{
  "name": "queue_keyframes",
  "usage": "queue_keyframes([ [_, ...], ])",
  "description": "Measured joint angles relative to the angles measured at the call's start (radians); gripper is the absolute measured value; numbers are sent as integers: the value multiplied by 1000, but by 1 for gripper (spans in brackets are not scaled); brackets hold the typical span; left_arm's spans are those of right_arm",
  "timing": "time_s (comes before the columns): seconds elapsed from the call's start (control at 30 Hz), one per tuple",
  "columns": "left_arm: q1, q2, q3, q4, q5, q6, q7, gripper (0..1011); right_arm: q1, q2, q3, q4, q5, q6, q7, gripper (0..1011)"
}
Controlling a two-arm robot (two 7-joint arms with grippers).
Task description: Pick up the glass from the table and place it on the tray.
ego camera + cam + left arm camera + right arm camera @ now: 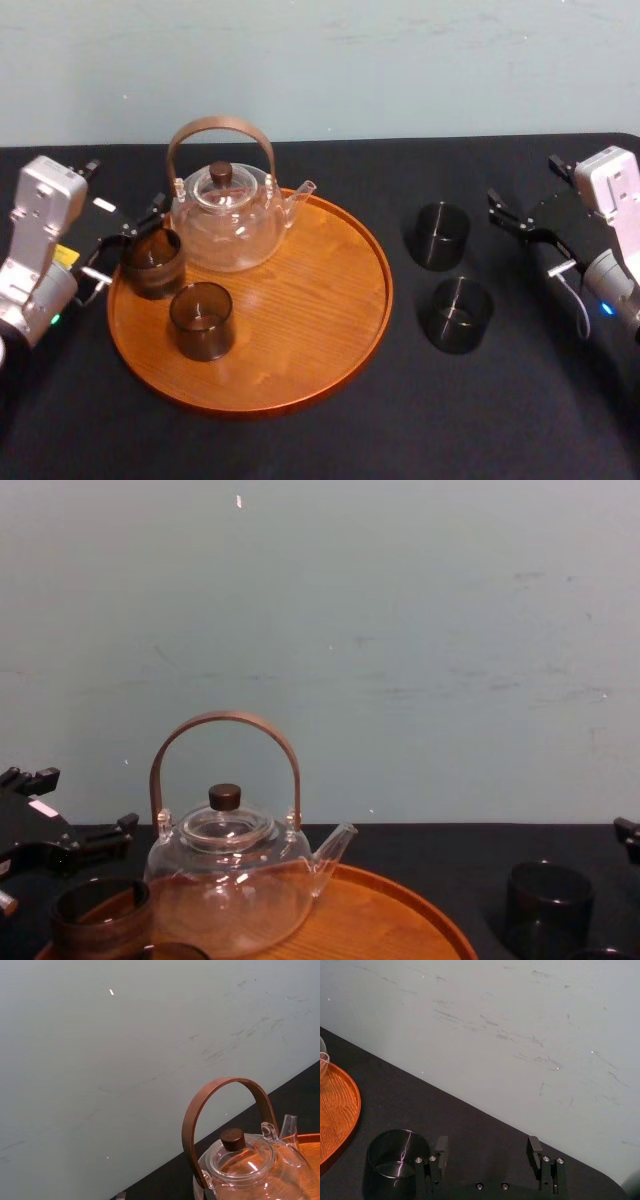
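Partly done. On round orange-brown wooden tray (300,385): two small smoky grey-brown tumblers (202,320), one just beside left claw (128,243), not gripped. Left to move: smoky cylindrical glass (440,235) on matte black table (520,420), just beside wide-open right claw (522,185).

The table (300,440) is a wide, flat, matte black surface; on its left half lies the tray (300,300), large, round, orange-brown wood with a low raised rim; four small smoky grey-brown tumblers stand upright, straight-sided and without handles; the far table glass (440,235) and the near table glass (457,314) stand on the black surface right of the tray, close together but apart; the left tray glass (152,262) is just inside the tray's left rim; the front tray glass (202,320) stands near it, toward the robot.
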Motion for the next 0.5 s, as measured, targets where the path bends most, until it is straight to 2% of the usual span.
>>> queue_keyframes([
  [0.2, 0, 0, 0, 0, 0, 0, 0, 1001, -3, -3, 9, -2, 1, 0, 9, 1002],
  [0.5, 0, 0, 0, 0, 0, 0, 0, 1001, -28, 0, 46, -39, 35, 20, 63, 1002],
])
